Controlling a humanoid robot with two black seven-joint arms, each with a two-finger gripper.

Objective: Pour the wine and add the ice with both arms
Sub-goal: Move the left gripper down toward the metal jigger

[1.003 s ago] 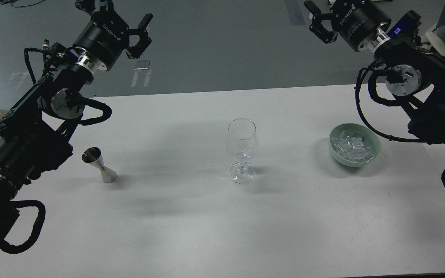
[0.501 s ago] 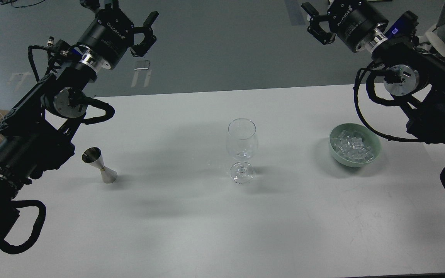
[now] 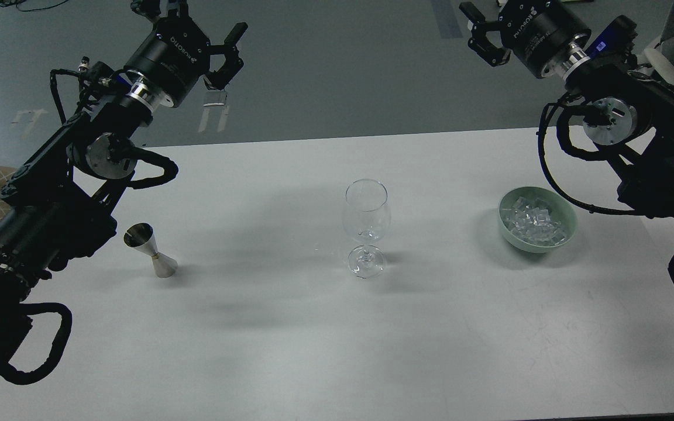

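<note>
An empty-looking clear wine glass [image 3: 366, 217] stands upright at the table's middle. A steel jigger [image 3: 151, 250] stands at the left; I cannot make out the wine inside it. The ice [image 3: 533, 220], several small clear cubes, fills a pale green bowl [image 3: 568, 233] at the right. My left gripper [image 3: 195, 22] is open and empty, high beyond the table's far edge, well above and behind the jigger. My right gripper [image 3: 492, 17] is open and empty, high at the top edge, behind and above the bowl; one finger is cut off by the frame.
The white table [image 3: 290, 339] has its far edge in the upper part of the frame, with grey floor beyond. My left arm's links hang close over the jigger's left side. My right arm's links and cable loops hang just right of the bowl.
My left gripper has drifted a little to the right. My right gripper has barely shifted. The glass, jigger and bowl have not moved.
</note>
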